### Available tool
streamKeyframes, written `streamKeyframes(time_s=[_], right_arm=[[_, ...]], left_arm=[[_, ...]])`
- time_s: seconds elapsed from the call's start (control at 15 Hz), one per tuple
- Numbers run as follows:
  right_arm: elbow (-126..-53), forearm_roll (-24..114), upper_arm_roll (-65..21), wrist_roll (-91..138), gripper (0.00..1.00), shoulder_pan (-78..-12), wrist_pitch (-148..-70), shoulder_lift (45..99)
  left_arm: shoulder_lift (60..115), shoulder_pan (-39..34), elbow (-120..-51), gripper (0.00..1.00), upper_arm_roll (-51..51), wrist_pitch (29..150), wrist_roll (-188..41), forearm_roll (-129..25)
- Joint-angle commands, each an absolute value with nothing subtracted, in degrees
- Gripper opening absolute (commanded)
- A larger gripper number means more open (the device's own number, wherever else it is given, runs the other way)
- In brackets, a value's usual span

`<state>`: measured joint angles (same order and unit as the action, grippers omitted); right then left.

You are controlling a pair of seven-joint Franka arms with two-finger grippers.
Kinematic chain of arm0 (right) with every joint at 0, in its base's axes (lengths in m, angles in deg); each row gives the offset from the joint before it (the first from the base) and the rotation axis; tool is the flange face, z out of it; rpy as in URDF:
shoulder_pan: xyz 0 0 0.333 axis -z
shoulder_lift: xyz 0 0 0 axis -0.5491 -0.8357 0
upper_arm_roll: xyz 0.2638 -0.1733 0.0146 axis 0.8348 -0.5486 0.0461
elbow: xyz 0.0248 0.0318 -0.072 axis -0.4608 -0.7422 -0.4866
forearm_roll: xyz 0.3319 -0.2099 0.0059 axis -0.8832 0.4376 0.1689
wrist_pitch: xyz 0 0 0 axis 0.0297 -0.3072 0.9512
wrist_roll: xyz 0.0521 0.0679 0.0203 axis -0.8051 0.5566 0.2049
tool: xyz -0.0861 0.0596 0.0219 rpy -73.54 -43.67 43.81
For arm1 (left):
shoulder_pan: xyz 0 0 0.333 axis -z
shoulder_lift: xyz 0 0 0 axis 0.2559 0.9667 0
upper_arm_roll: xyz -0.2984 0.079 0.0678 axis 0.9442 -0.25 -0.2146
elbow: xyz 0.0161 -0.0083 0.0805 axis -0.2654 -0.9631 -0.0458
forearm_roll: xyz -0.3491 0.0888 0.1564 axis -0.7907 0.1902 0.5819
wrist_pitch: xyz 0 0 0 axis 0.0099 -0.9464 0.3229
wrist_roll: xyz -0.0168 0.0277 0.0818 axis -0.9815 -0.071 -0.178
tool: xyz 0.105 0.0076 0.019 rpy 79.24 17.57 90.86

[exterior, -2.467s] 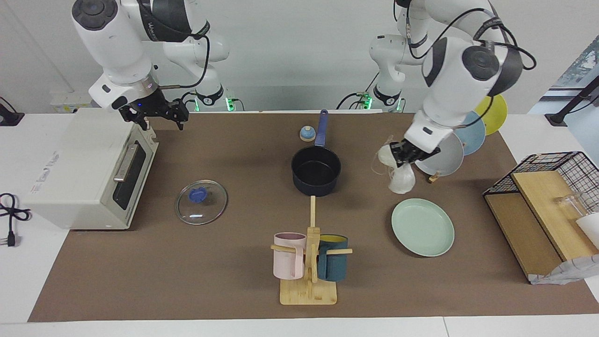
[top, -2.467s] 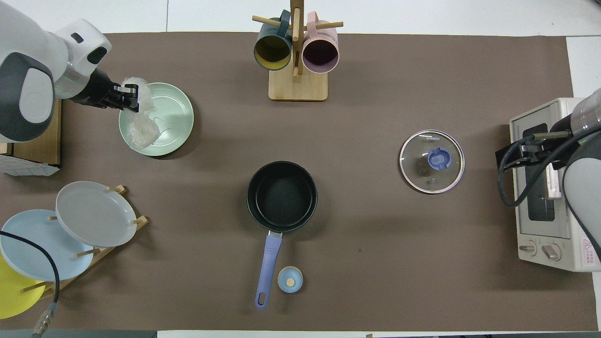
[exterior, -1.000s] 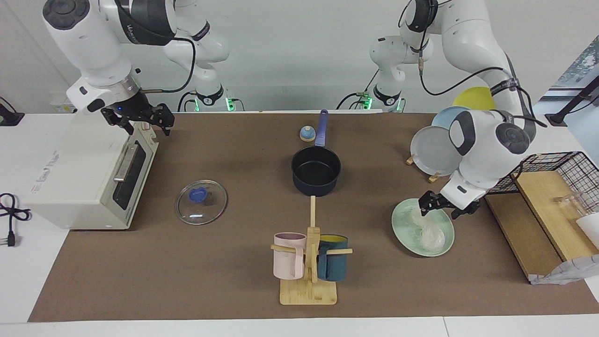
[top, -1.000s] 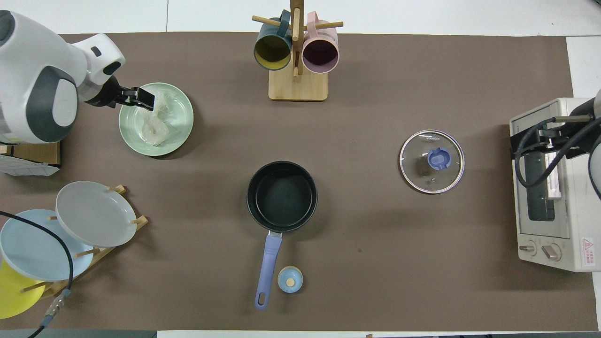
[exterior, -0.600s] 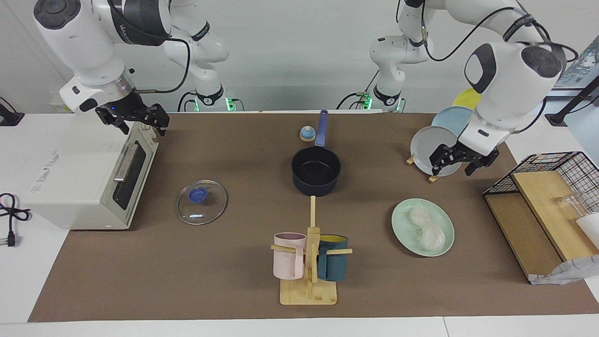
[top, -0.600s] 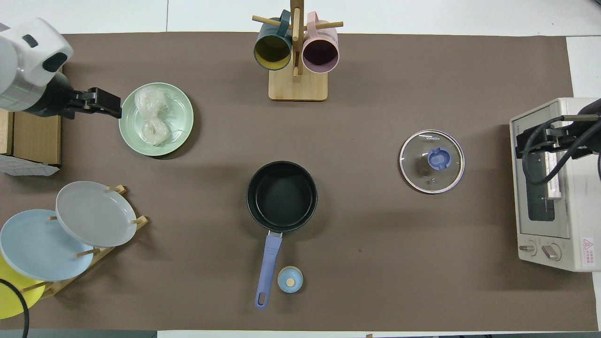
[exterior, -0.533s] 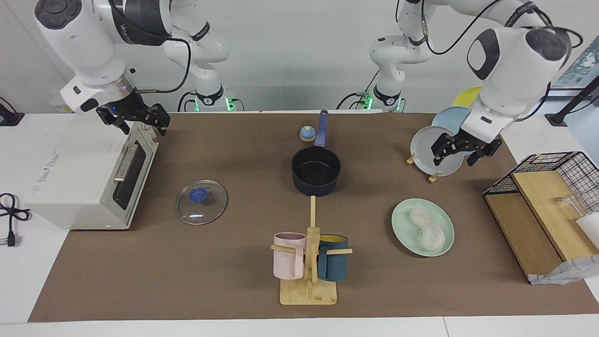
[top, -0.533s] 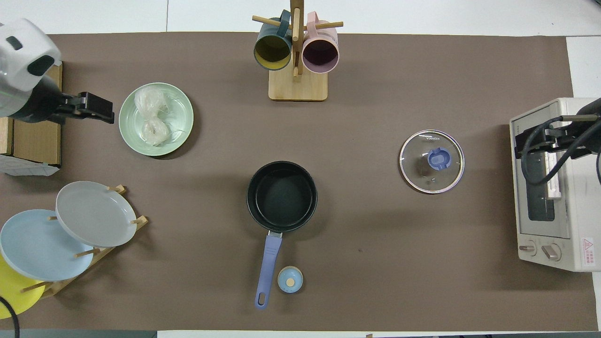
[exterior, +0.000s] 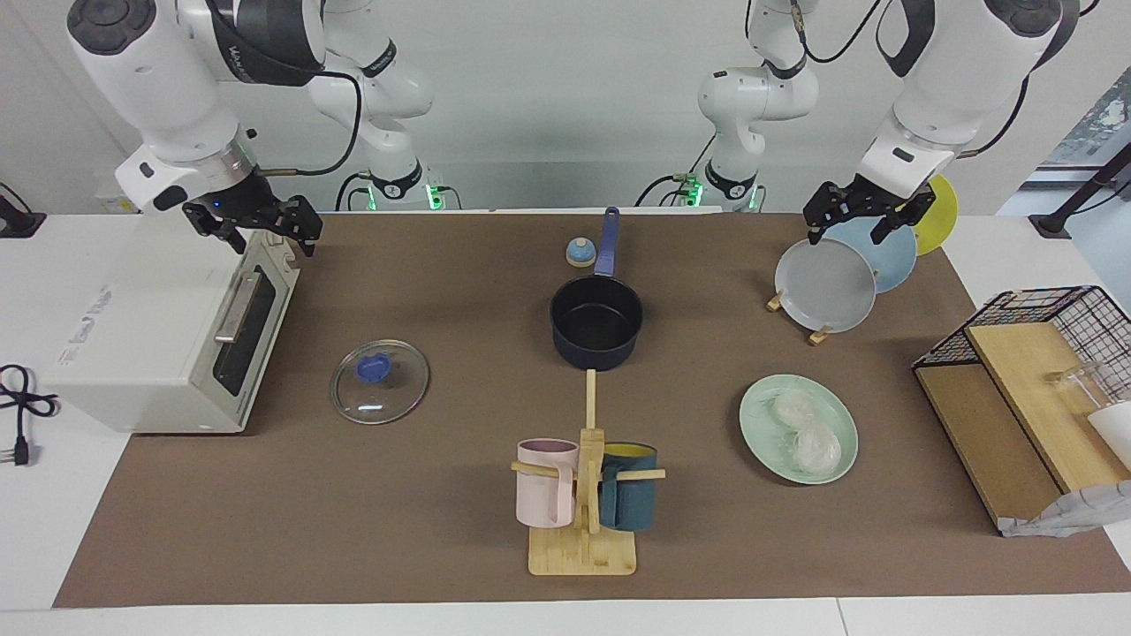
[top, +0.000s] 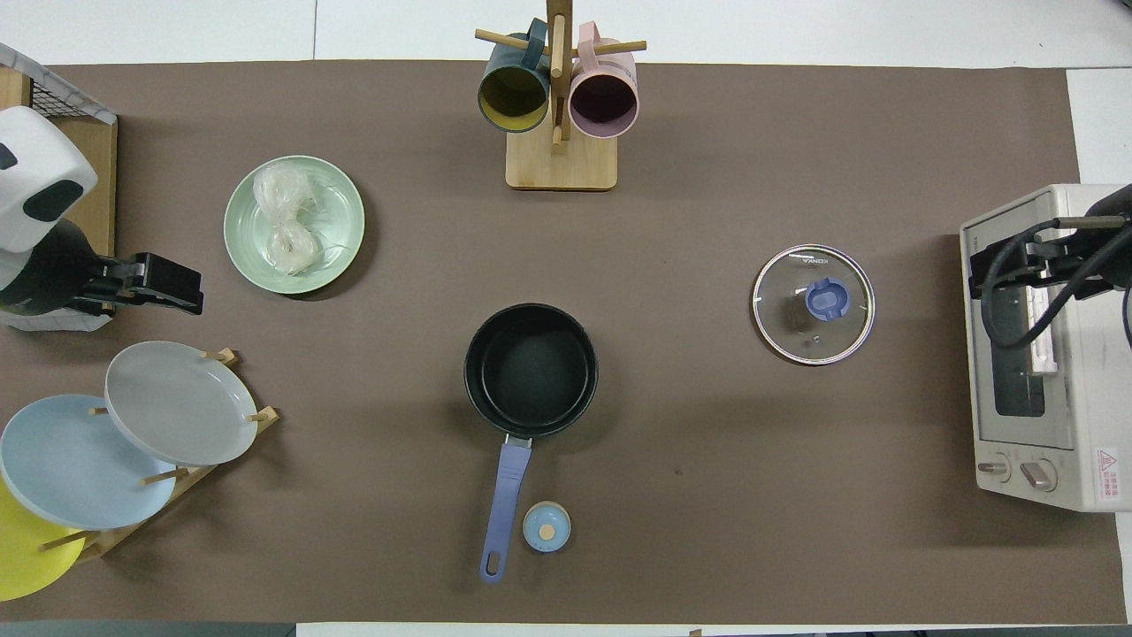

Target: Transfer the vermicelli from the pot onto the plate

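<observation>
White table point(exterior: 35, 530) covered by a brown mat point(exterior: 424, 530); white wall at the robots' end.

Toaster oven point(exterior: 150, 327) at the right arm's end of the table. Right gripper point(exterior: 263, 231) hangs over its top corner, fingers spread apart, nothing in them.

Wire basket with wooden boards point(exterior: 1034, 371) at the left arm's end. Plate rack beside it, nearer the robots, holds a grey plate point(exterior: 823, 287), a light blue plate point(exterior: 892, 256) and a yellow plate point(exterior: 938, 212). Left gripper point(exterior: 864, 216) is raised over the rack, fingers released, empty.

Wooden mug tree point(exterior: 583, 495), with a pink mug point(exterior: 546, 495) and a teal mug point(exterior: 629, 497), farthest from the robots.

Mint-green plate point(top: 340, 221) lies flat, farther from the robots than the rack. Vermicelli point(top: 287, 221), two clumps touching, on it.

Saucepan point(top: 531, 370) mid-mat, empty, handle toward the robots. Glass lid point(top: 814, 305) lies between saucepan and oven. Small blue knob-like object point(top: 546, 526) just beside the handle.
</observation>
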<state>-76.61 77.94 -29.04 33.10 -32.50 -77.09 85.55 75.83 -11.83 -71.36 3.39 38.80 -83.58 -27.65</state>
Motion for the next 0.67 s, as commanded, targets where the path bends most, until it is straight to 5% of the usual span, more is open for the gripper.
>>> streamKeyframes(time_s=[0.0, 0.6], right_arm=[[-76.44, 76.66, -28.89, 33.43, 1.00, -31.99, -76.40, 85.95], [-76.44, 76.66, -28.89, 33.43, 1.00, -31.99, -76.40, 85.95]], left_arm=[[74.09, -10.79, -73.12, 1.00, 3.03, 40.25, -81.15, -26.79], [74.09, -11.22, -72.06, 1.00, 3.29, 40.08, -81.24, -28.55]])
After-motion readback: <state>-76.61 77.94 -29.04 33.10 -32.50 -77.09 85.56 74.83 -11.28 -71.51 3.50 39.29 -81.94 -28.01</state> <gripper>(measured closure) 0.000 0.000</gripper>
